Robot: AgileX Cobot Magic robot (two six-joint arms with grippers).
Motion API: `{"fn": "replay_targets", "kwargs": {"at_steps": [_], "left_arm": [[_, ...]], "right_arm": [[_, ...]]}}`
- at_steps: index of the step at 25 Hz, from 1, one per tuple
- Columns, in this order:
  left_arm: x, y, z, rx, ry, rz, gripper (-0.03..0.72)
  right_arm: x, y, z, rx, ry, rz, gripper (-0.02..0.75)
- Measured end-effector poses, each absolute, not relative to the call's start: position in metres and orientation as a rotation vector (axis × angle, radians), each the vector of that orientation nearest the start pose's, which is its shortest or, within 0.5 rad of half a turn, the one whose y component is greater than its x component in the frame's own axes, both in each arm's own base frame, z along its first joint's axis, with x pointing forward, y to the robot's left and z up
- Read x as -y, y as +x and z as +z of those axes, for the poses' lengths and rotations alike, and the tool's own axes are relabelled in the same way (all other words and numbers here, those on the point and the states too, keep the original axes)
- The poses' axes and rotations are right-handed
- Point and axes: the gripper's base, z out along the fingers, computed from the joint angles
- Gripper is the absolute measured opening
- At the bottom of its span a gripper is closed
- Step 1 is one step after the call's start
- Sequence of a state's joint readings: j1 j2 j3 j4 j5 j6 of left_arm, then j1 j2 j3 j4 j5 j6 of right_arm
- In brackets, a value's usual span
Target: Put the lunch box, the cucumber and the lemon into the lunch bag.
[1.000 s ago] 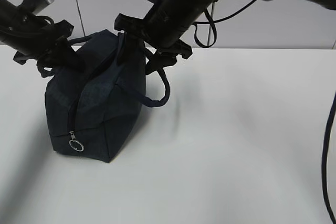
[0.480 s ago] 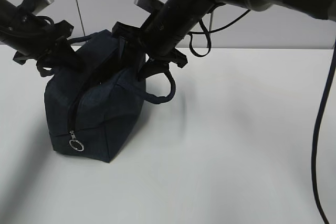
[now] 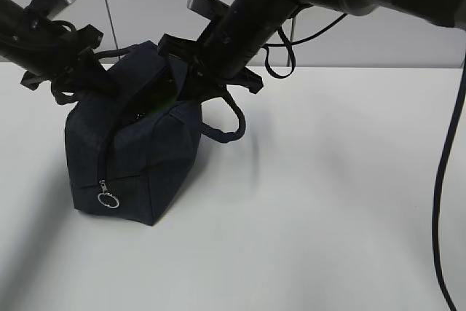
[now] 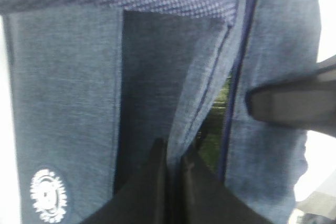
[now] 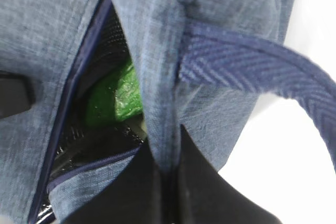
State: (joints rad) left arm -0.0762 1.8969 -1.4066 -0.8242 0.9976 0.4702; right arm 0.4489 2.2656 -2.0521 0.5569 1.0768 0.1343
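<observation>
The dark navy lunch bag [image 3: 131, 158] stands on the white table at the left, its top zipper partly parted. My left gripper [image 3: 98, 81] is shut on the fabric at the left edge of the opening [image 4: 173, 158]. My right gripper [image 3: 193, 89] is shut on the fabric fold at the right edge [image 5: 168, 150]. Through the gap a glossy green thing [image 5: 113, 95] lies inside the bag [image 4: 215, 129]; I cannot tell whether it is the cucumber or the lunch box lid. The lemon is hidden.
A loop handle [image 3: 229, 132] hangs off the bag's right side, under the right arm. The silver ring pull [image 3: 108, 200] hangs at the near end of the zipper. Black cables [image 3: 444, 180] run down the right edge. White table [image 3: 313, 216] spreads right and in front.
The right gripper has gone from open to shut on the bag's right edge. The zipper gap has spread a little. The left gripper keeps its hold.
</observation>
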Motion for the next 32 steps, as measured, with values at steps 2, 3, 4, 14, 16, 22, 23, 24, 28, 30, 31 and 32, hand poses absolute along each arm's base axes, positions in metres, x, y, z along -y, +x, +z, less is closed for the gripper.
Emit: {"fn": "replay_targets", "kwargs": {"at_steps": [2,3,4,14,16,22,23,24,28,30,31,32], "left_arm": [[0.089,0.386,0.235,-2.661,0.165,-1.018,-0.009],[0.091,0.386,0.237,-2.646,0.152,-1.057,-0.009],[0.092,0.386,0.239,-2.633,0.142,-1.087,-0.010],[0.134,0.380,0.246,-2.561,0.161,-1.233,-0.011],[0.143,0.380,0.248,-2.537,0.153,-1.241,-0.012],[0.154,0.385,0.246,-2.491,0.084,-1.258,-0.012],[0.154,0.387,0.244,-2.487,0.065,-1.255,-0.012],[0.153,0.389,0.241,-2.484,0.047,-1.246,-0.012],[0.154,0.396,0.232,-2.464,-0.020,-1.262,-0.012],[0.156,0.400,0.224,-2.458,-0.061,-1.295,-0.012],[0.157,0.402,0.220,-2.453,-0.077,-1.314,-0.012],[0.158,0.403,0.216,-2.449,-0.089,-1.329,-0.012]], "right_arm": [[-0.253,0.428,0.233,-2.817,-0.216,0.880,0.004],[-0.252,0.428,0.233,-2.822,-0.229,0.867,0.004],[-0.251,0.428,0.235,-2.822,-0.247,0.846,0.004],[-0.232,0.436,0.276,-2.762,-0.419,0.473,0.003],[-0.227,0.440,0.284,-2.727,-0.420,0.415,0.003],[-0.214,0.446,0.285,-2.726,-0.386,0.382,0.003],[-0.212,0.447,0.283,-2.732,-0.381,0.379,0.003],[-0.210,0.448,0.281,-2.739,-0.376,0.374,0.003],[-0.204,0.451,0.277,-2.752,-0.357,0.367,0.003],[-0.204,0.452,0.274,-2.759,-0.358,0.362,0.003],[-0.204,0.453,0.271,-2.766,-0.355,0.360,0.003],[-0.203,0.454,0.269,-2.769,-0.352,0.358,0.003]]}}
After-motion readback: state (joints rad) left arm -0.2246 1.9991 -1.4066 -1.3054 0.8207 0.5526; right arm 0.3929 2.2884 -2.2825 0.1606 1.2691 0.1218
